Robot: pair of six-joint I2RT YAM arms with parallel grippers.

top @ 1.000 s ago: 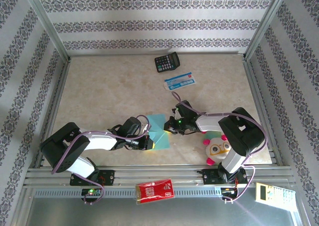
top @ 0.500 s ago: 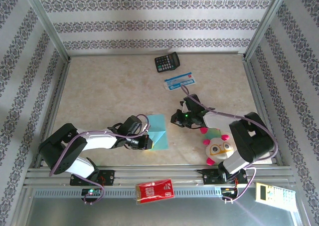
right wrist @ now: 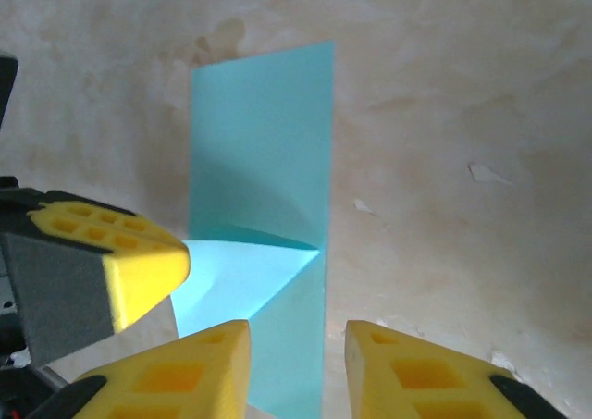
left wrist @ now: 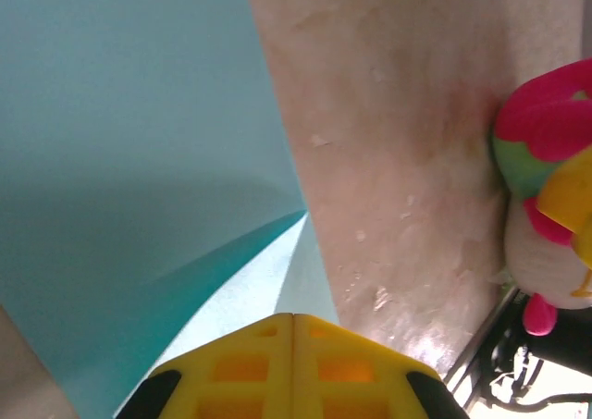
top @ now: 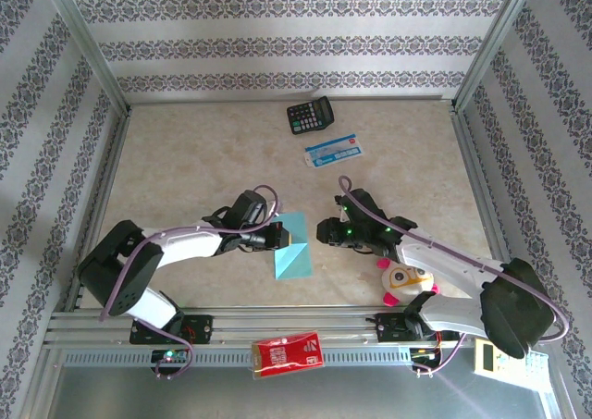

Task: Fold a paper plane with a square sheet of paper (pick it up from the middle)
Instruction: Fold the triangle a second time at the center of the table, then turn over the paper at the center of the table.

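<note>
— How is the light from above?
— Bright and even, coming from overhead. The table [top: 185,169] looks pale, almost washed out, and the shadows beside the arms are faint and soft.
— And close up?
— At the left wrist the square sheet of paper [left wrist: 129,114] is soft, with a grey shadow band across it. The left gripper [left wrist: 293,336] is blurred, and glare sits on the table beside the plush toy [left wrist: 546,206]. At the right wrist the sheet is sharper and the right gripper [right wrist: 298,345] is out of focus.

Thin matt square sheet of paper [top: 294,252] — table [top: 185,160] glossy, marbled.
</note>
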